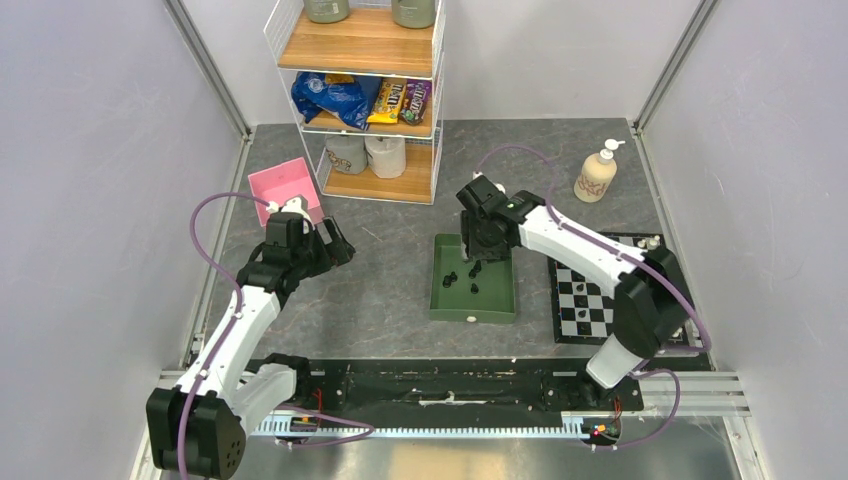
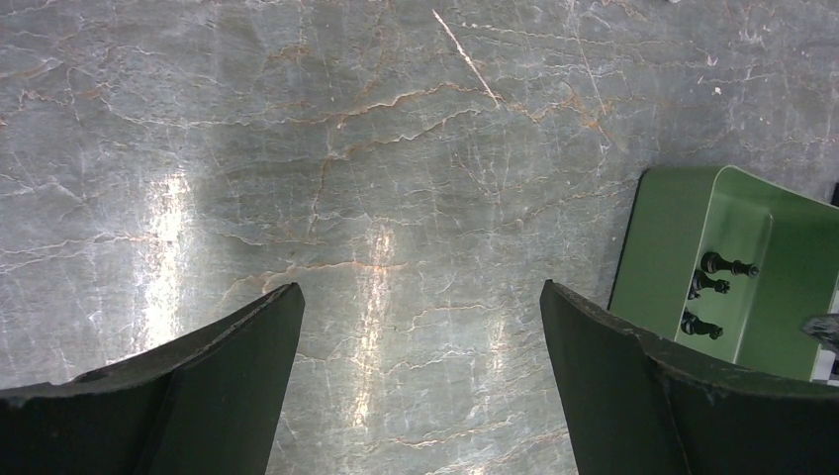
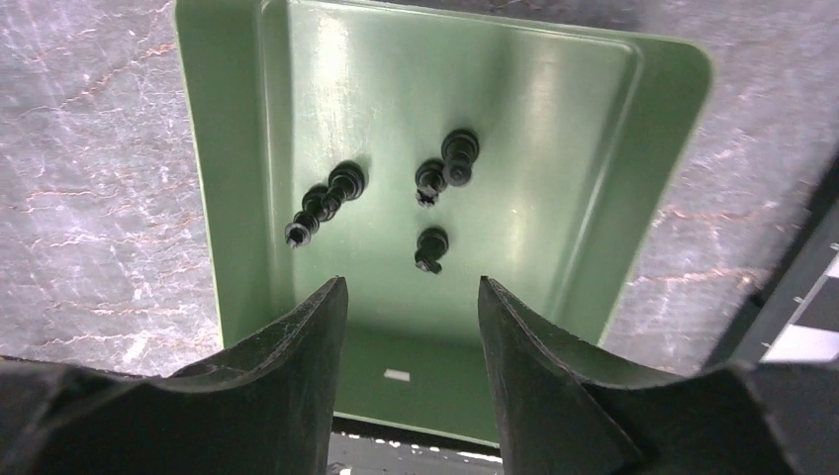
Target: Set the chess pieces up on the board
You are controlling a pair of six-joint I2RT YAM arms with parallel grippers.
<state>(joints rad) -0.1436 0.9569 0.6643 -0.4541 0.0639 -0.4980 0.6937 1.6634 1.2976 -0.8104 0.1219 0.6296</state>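
Note:
Several tiny black chess pieces [image 1: 472, 271] lie in the green tray [image 1: 495, 300]. My right gripper [image 1: 480, 243] hovers open and empty over the tray's far end. In the right wrist view the pieces [image 3: 322, 203] [image 3: 445, 163] [image 3: 430, 247] lie just ahead of the open gripper [image 3: 413, 297] on the tray floor [image 3: 554, 119]. The checkered board [image 1: 598, 300] lies right of the tray, partly hidden by the right arm, with a black piece [image 1: 580, 328] and small white pieces [image 1: 648, 242] on it. My left gripper [image 1: 335, 245] is open and empty above bare table [image 2: 420, 307]. The tray [image 2: 663, 247] and pieces [image 2: 727, 265] show at the right of the left wrist view.
A wire shelf rack [image 1: 365, 90] with snacks and rolls stands at the back. A pink box [image 1: 285, 190] sits beside the left gripper. A cream soap pump bottle [image 1: 597, 175] stands at the back right. Walls close in both sides.

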